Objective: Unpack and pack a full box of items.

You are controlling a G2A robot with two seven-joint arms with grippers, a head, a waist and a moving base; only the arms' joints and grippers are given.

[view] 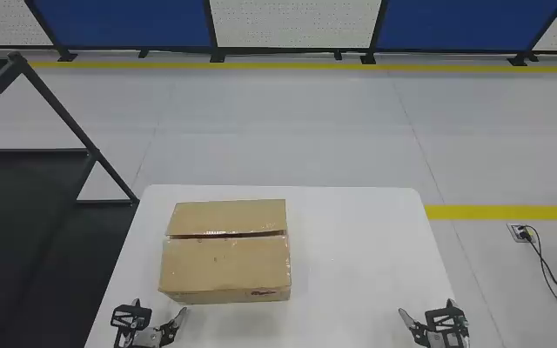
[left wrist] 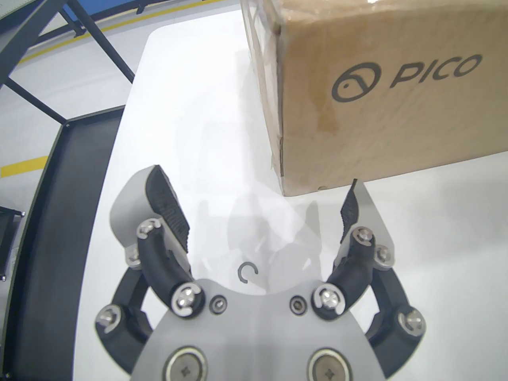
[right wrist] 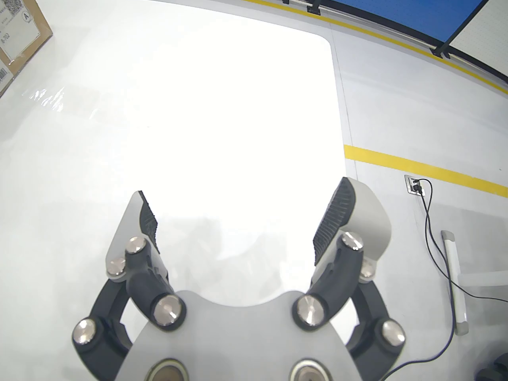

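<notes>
Currently closed cardboard box (view: 224,250) sits on white bench (view: 365,261); left gripper (left wrist: 254,178) near its corner, right gripper (right wrist: 242,187) well apart, both jaws spread.

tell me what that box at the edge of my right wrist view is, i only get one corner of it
Observer: It's a cardboard box, sitting on the white table toward the left arm's side.
Operator: is it open
Observer: No. Its top flaps are folded down and meet at a seam across the top.
Operator: where's the left gripper
Observer: The left gripper is open and empty, just short of the box's near corner and not touching it.
</notes>
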